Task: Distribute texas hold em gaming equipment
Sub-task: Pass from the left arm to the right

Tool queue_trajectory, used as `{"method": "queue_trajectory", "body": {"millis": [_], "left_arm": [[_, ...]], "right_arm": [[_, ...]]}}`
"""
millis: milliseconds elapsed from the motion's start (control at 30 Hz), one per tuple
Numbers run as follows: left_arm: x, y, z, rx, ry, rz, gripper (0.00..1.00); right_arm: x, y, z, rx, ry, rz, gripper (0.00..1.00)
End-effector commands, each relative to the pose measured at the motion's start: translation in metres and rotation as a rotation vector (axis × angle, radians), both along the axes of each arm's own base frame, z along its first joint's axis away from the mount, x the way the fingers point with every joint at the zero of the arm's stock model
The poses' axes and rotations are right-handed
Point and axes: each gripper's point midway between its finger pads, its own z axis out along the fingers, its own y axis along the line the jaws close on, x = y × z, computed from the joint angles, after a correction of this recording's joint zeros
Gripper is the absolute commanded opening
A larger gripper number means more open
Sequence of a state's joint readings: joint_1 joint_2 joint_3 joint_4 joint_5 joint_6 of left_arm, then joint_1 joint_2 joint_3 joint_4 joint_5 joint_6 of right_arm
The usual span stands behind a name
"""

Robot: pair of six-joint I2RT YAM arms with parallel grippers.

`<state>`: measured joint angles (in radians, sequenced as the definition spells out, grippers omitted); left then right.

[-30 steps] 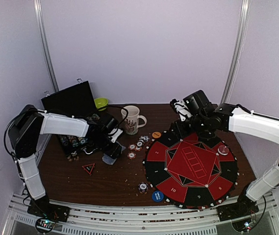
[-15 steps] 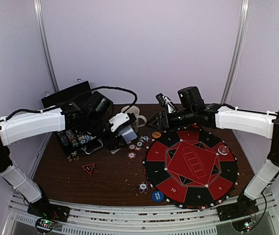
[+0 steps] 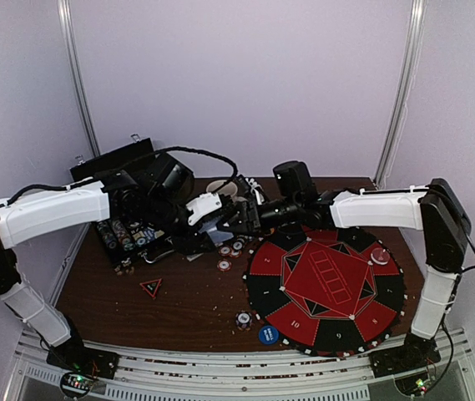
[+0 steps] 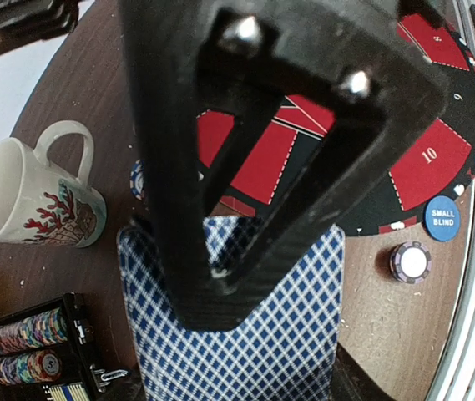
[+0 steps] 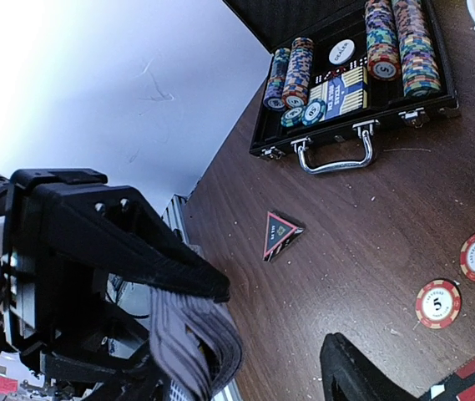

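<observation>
Cards [image 4: 291, 338], backed in blue-and-white lattice, sit stacked and clamped between the left fingers [image 4: 170, 209]. Whether the right fingers [image 5: 347, 373] stand wide or narrow cannot be told.

The case [image 3: 105, 165] stands at the table's [image 3: 187, 302] left rear, mug [image 4: 28, 196] to its right; loose chips [image 3: 224, 265] lie between mug and mat [image 3: 325, 284], a disc [image 3: 268, 335] before it.

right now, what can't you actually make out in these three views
- Card faces: the left wrist view shows only the checked backs of the deck; the right hand covers the middle.
- Right hand, open or shut: its wrist view cuts off all but one finger at the bottom edge; from above it is too small.
- Mug: from above, mostly behind both hands.
</observation>
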<state>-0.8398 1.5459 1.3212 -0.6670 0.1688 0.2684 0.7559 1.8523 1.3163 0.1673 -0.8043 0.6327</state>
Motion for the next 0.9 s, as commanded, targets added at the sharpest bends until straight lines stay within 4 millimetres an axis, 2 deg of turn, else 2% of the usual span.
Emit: {"method": "queue_trajectory", "body": {"millis": [0,167,300,467,567,600,633,733,867], "left_arm": [[0.003,-0.012,0.018,-0.033,-0.045,-0.046,0.55],[0.005,-0.018,0.020,-0.022,-0.066,-0.081,0.54],[0.008,-0.015,0.017,0.012,-0.093,-0.077,0.54],[0.017,-0.012,0.013,0.049,-0.122,-0.049,0.52],[0.017,-0.014,0.012,0.047,-0.116,-0.059,0.53],[0.016,-0.014,0.011,0.047,-0.112,-0.063,0.55],[0.015,-0.013,0.010,0.048,-0.110,-0.059,0.64],[0.016,-0.006,0.007,0.047,-0.132,-0.031,0.97],[0.014,0.011,-0.004,0.064,-0.191,-0.006,0.98]], "right_arm": [[-0.001,0.018,0.004,0.049,0.030,0.044,0.62],[-0.006,0.041,0.003,0.087,0.077,0.092,0.57],[-0.006,0.044,-0.004,0.076,0.102,0.099,0.47],[-0.018,0.049,-0.003,0.093,0.129,0.144,0.27],[-0.020,0.048,0.002,0.111,0.127,0.150,0.09],[-0.020,0.047,0.004,0.115,0.122,0.151,0.03],[-0.020,0.046,0.006,0.116,0.117,0.151,0.00],[-0.017,0.038,0.014,0.114,0.092,0.142,0.00],[-0.018,0.028,0.028,0.119,0.061,0.125,0.00]]}}
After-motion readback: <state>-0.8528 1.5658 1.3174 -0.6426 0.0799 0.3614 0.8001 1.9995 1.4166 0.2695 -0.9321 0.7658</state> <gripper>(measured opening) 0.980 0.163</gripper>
